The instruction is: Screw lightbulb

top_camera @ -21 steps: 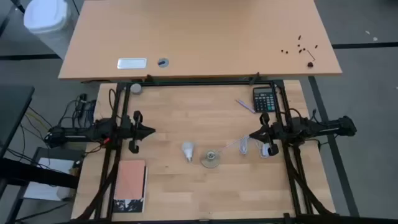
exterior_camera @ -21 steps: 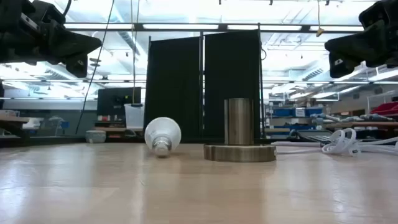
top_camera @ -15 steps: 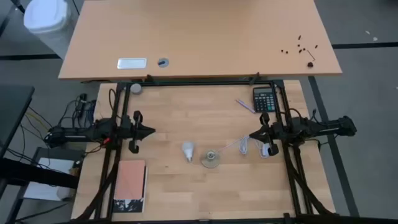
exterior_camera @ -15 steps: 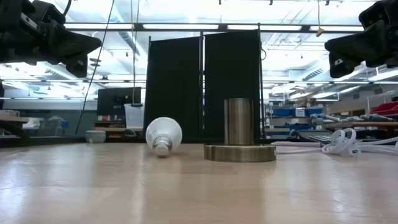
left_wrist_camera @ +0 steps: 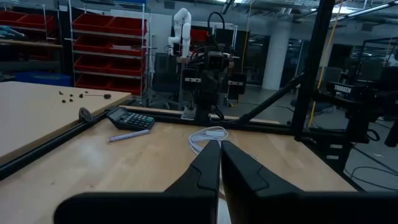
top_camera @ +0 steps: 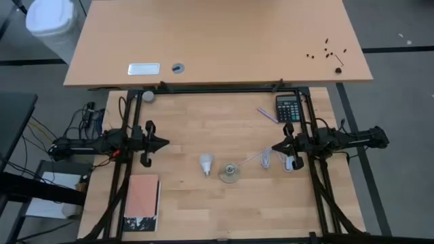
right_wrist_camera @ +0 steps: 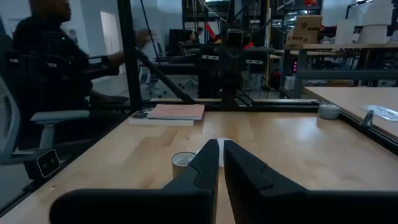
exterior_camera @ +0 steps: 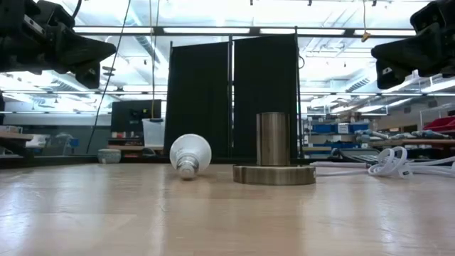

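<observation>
You haven't begun: both grippers' fingers are closed and empty, so open one and reach the small white pear-shaped lightbulb (top_camera: pixel 205 163) lying beside the round metal socket (top_camera: pixel 230 173).

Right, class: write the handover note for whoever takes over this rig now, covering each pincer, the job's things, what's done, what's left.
Left pincer: shut, empty, raised at the table's left side.
Right pincer: shut, empty, raised at the right side, above the white cord.
Lightbulb: lying on its side mid-table, just left of the socket, not touching it.
Socket: upright on its round base, empty.
Done: nothing.
Left: pick up the lightbulb, seat it in the socket, screw it in.
</observation>
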Available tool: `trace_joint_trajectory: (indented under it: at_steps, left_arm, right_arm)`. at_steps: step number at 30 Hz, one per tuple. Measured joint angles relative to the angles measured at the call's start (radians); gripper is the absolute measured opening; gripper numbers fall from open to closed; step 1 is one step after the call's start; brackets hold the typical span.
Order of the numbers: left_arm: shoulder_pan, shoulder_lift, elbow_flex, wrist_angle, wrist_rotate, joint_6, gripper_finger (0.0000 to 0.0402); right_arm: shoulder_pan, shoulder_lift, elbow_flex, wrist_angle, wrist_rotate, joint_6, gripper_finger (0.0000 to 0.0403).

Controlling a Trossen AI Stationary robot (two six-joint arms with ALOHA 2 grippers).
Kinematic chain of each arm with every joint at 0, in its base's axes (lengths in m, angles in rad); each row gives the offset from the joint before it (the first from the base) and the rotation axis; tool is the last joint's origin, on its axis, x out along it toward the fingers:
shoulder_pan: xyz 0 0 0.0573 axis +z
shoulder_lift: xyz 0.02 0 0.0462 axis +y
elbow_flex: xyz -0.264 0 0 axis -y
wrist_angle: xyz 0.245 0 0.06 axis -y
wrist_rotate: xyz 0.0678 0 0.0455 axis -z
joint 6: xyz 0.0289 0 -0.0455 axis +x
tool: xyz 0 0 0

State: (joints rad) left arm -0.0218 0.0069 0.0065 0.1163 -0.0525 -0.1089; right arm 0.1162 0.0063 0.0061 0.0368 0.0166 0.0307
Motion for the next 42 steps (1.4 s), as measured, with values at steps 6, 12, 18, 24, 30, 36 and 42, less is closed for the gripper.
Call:
trace_joint_trajectory:
  at_steps: [6,12,18,24,30,36,42]
  left_arm:
    - [0.000,0.000,0.000,0.000,0.000,0.000,0.0021]
    - [0.000,0.000,0.000,0.000,0.000,0.000,0.0021]
    - [0.000,0.000,0.000,0.000,0.000,0.000,0.0021]
    - [0.000,0.000,0.000,0.000,0.000,0.000,0.0021]
    - [0.000,0.000,0.000,0.000,0.000,0.000,0.0021]
    - [0.000,0.000,0.000,0.014,0.000,0.000,0.0021]
    - [0.000,0.000,0.000,0.060,0.000,0.000,0.0021]
  right_arm:
    - [0.000,0.000,0.000,0.000,0.000,0.000,0.0035]
    - [0.000,0.000,0.000,0.000,0.000,0.000,0.0035]
    - [0.000,0.000,0.000,0.000,0.000,0.000,0.0035]
    - [0.000,0.000,0.000,0.000,0.000,0.000,0.0035]
    - [0.000,0.000,0.000,0.000,0.000,0.000,0.0035]
    - [0.000,0.000,0.000,0.000,0.000,0.000,0.0035]
    - [0.000,0.000,0.000,0.000,0.000,0.000,0.0035]
